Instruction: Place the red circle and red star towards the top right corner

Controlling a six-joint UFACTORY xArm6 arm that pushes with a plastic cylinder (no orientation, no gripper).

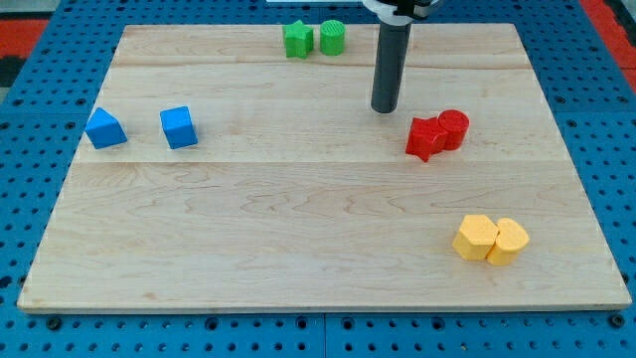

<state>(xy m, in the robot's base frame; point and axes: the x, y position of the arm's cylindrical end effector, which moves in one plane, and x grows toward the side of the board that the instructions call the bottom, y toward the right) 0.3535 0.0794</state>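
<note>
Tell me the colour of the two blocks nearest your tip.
Red: the red star and red circle, just right of my tip, in the camera view.

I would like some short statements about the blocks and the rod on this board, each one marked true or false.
1. The red star touches the red circle. True.
2. My tip is to the view's right of both red blocks. False: it is up and left of them.
3. The two green blocks lie near the view's bottom. False: near the top edge.
4. The two yellow blocks touch. True.
</note>
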